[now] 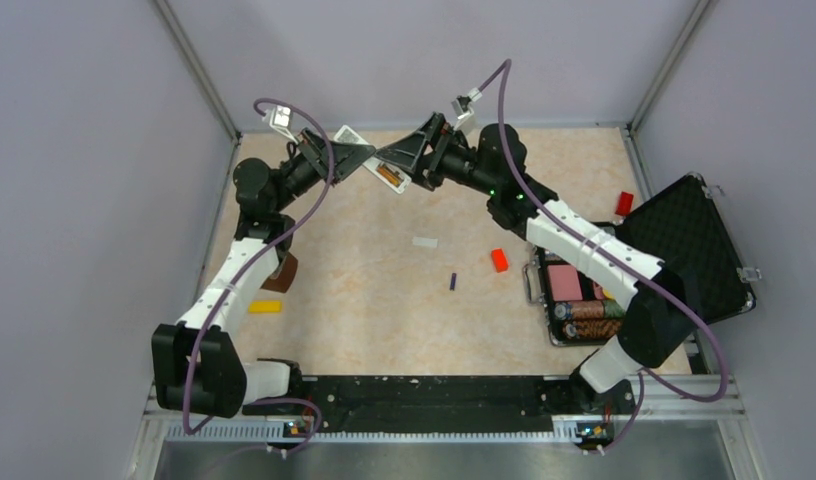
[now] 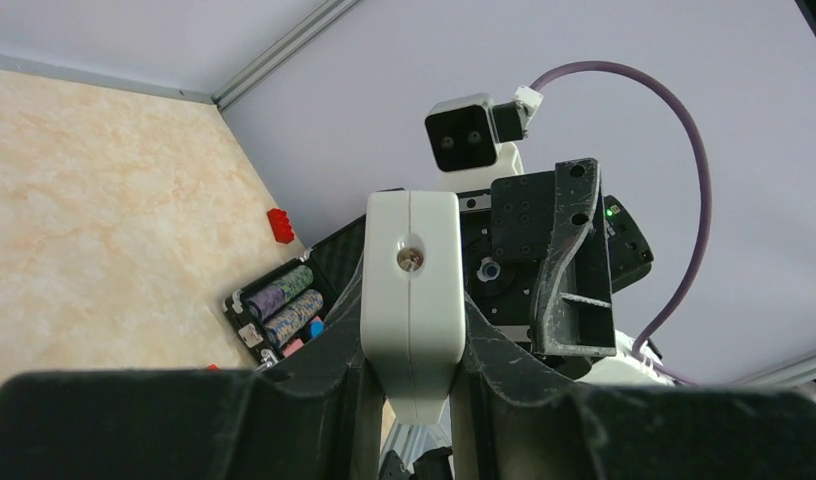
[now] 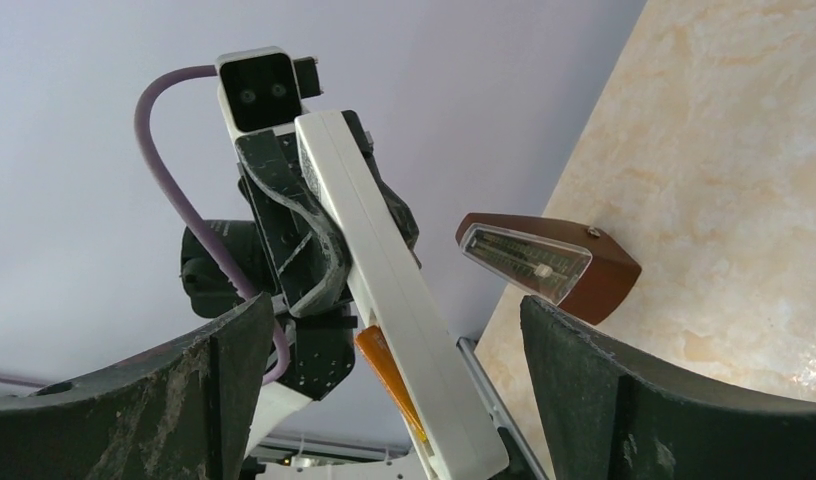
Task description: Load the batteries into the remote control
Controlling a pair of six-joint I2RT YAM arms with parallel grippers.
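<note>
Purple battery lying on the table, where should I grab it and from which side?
Grip the purple battery across its middle, coming straight down. It lies flat on the table, long axis running near to far, so close on its two long sides. The red block to its right sits clear of it.

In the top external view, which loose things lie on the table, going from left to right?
yellow bar → small white plate → dark purple battery → red block → open black case
</note>
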